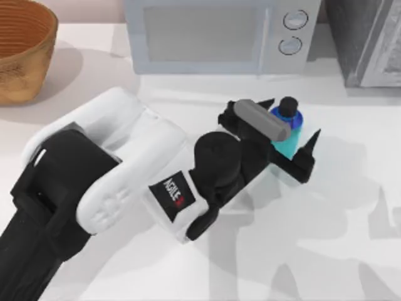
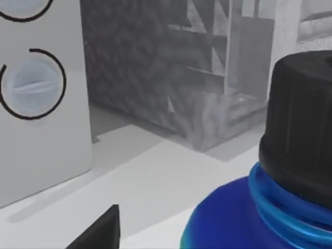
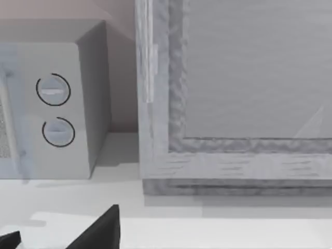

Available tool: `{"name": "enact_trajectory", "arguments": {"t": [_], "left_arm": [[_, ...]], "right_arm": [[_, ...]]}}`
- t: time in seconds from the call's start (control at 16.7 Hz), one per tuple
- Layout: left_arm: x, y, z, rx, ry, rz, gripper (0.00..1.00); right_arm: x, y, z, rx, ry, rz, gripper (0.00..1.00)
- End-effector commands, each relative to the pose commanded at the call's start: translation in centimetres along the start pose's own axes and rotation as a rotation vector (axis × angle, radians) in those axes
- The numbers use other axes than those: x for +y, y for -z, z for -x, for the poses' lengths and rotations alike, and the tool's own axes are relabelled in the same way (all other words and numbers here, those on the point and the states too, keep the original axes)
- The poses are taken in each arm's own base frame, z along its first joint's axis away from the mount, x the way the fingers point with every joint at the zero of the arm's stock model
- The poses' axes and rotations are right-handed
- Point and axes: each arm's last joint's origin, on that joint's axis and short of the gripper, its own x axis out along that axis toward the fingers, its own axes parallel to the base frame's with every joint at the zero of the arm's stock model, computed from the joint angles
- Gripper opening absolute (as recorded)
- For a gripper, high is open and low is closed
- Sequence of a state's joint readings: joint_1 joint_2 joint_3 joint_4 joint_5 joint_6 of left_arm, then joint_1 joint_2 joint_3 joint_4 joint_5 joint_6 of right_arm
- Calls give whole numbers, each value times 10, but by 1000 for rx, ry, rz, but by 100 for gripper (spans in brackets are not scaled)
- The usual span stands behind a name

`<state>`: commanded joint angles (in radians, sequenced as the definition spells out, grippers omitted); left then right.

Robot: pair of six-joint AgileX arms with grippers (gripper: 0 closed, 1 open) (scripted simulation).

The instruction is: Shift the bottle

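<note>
The bottle (image 1: pixel 286 145), small with a cyan body, blue shoulder and black cap, stands upright on the white table a little in front of the microwave's dials. My left gripper (image 1: pixel 292 119) is open, one black finger on each side of the bottle, with a gap showing on both sides. In the left wrist view the bottle (image 2: pixel 270 207) looms very close, and one black fingertip (image 2: pixel 98 231) shows beside it. In the right wrist view my right gripper (image 3: pixel 62 228) is open with nothing between its fingers, facing the back of the table.
A pale microwave (image 1: pixel 207 34) stands at the back centre, close behind the bottle. A grey textured cabinet (image 1: pixel 369 41) fills the back right corner. A wicker basket (image 1: pixel 19 50) sits at the back left. White table (image 1: pixel 301 251) stretches in front of the bottle.
</note>
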<state>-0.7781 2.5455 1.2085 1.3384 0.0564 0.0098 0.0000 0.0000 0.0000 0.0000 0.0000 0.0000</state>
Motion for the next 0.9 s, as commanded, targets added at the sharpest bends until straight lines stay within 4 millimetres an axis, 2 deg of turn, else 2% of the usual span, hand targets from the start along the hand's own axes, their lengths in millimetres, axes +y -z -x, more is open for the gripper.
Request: {"name": "enact_trajectory", "arguments": {"t": [0.78, 0.9], "left_arm": [[0, 0, 0, 0, 0, 0, 2], [0, 0, 0, 0, 0, 0, 0]], "right_arm": [[0, 0, 0, 0, 0, 0, 100], [0, 0, 0, 0, 0, 0, 100]]}}
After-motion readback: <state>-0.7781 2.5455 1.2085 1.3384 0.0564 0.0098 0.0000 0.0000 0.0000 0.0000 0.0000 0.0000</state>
